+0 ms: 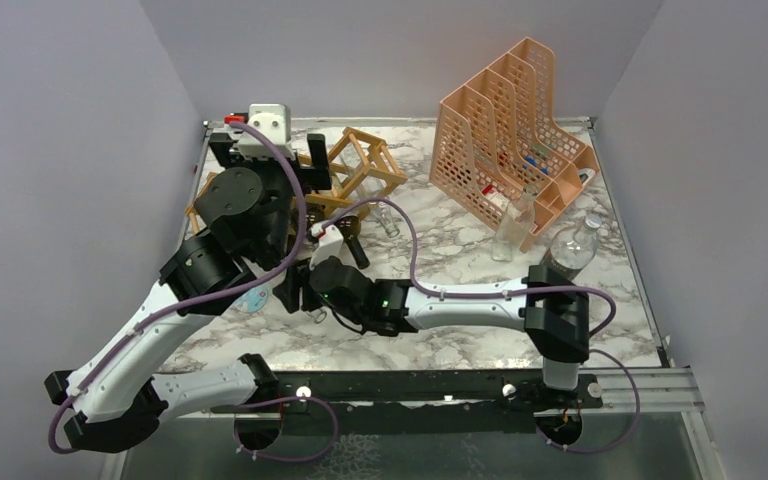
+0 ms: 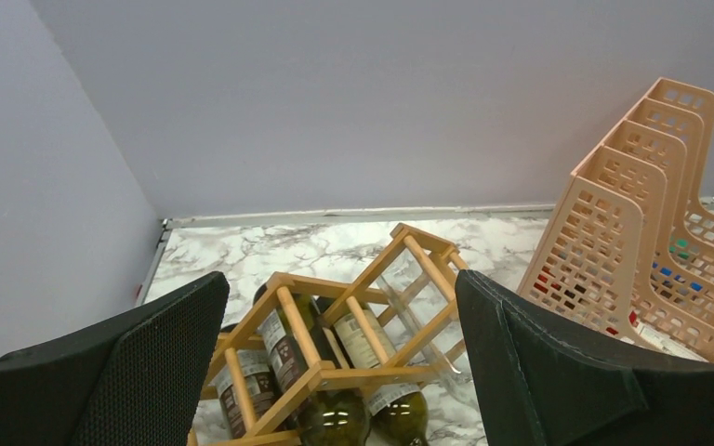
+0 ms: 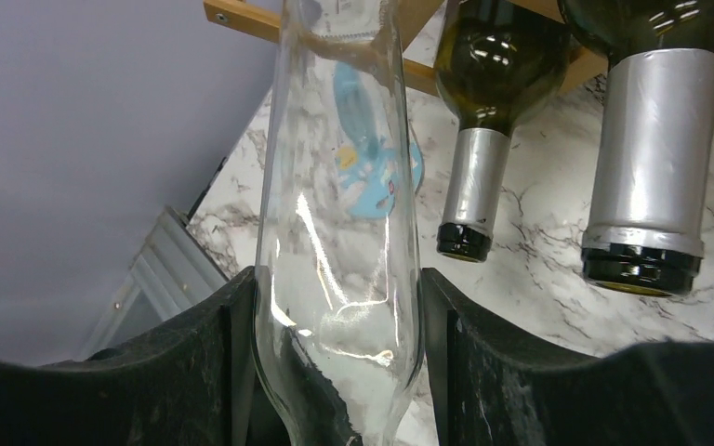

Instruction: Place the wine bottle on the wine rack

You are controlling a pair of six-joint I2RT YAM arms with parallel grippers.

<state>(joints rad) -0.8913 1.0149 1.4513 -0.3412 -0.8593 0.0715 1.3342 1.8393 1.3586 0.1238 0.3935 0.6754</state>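
Right fingers (image 3: 195, 372) clamped on the clear wine bottle (image 3: 335, 167); left fingers (image 2: 149, 362) spread wide, holding nothing.
Bottle sits toward the bench's (image 1: 460, 330) left edge, just on the near side of the wine rack (image 2: 363, 307), beside the necks of two dark bottles (image 3: 483, 111) already in the rack. Can't tell if its far end is inside a cell. Rack lies tilted in the far-left corner, left fingers above it.

The table (image 1: 440, 225) is lit evenly and brightly from above, with only soft shadows thrown on it. On the clear bottle (image 3: 339, 232) well above the table, white glare streaks are seen.
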